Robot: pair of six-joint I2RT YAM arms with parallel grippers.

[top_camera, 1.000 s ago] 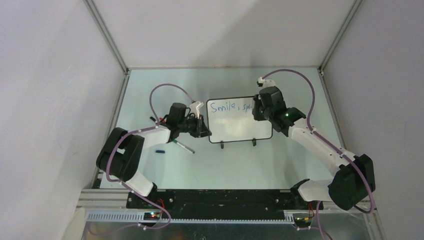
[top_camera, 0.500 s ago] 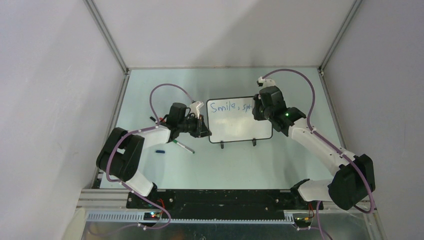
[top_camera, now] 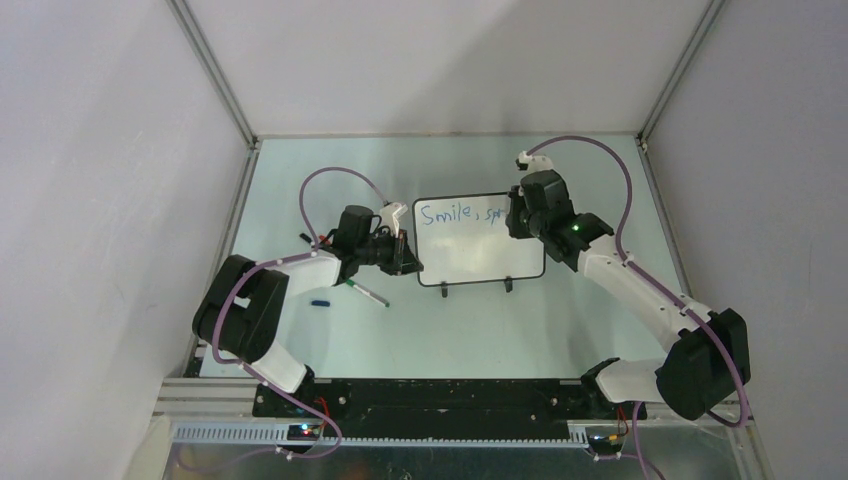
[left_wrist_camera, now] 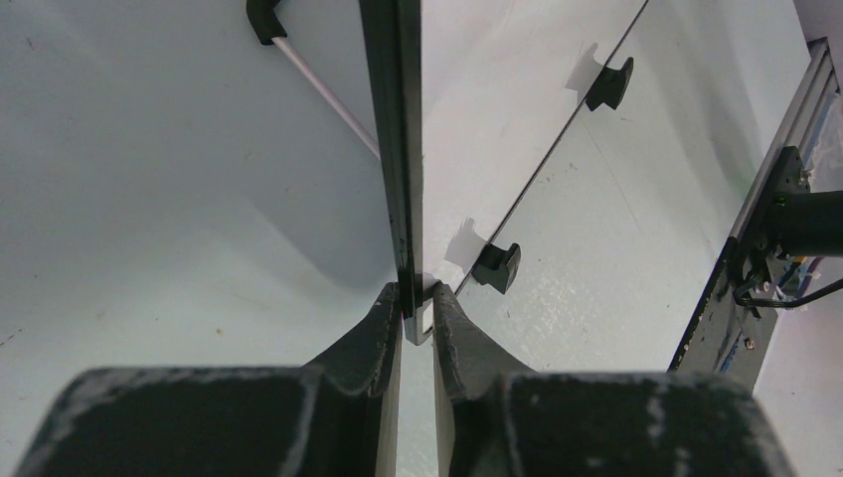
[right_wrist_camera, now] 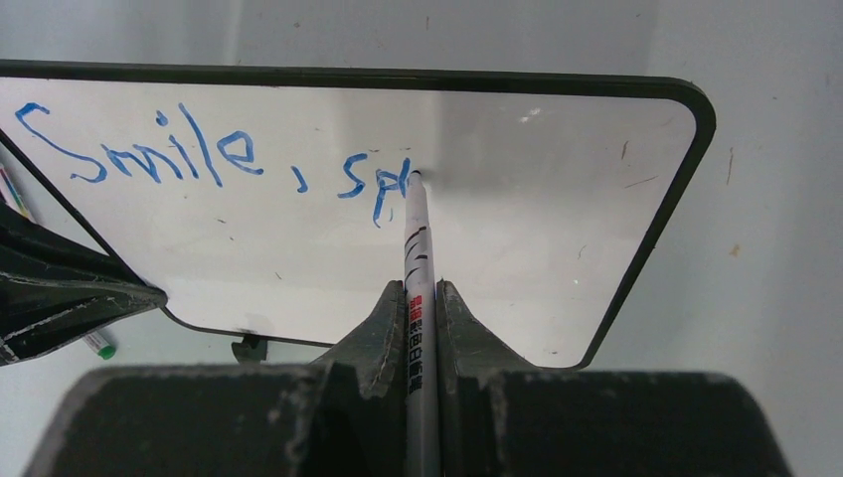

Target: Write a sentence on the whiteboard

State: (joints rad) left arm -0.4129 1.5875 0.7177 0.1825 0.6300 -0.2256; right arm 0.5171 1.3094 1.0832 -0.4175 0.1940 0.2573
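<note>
The whiteboard is sitting near the middle of the desk, about midway between its left and right edges. The left fingers are pinching the board's left frame edge, drawn together on the thin rim. The right fingers are clamping tight on a marker. Its tip is touching the board just after "Smile, sp" of the sentence, close to the board's top edge.

Pressure is probably the main risk. The board is being held at one side only, so a firm stroke far from that pinch could be twisting or sliding it and warping the letters. The marker may also be slipping back through the fingers, lifting its tip and leaving gaps in the strokes. Room toward the right frame is looking limited for the rest of the line.
</note>
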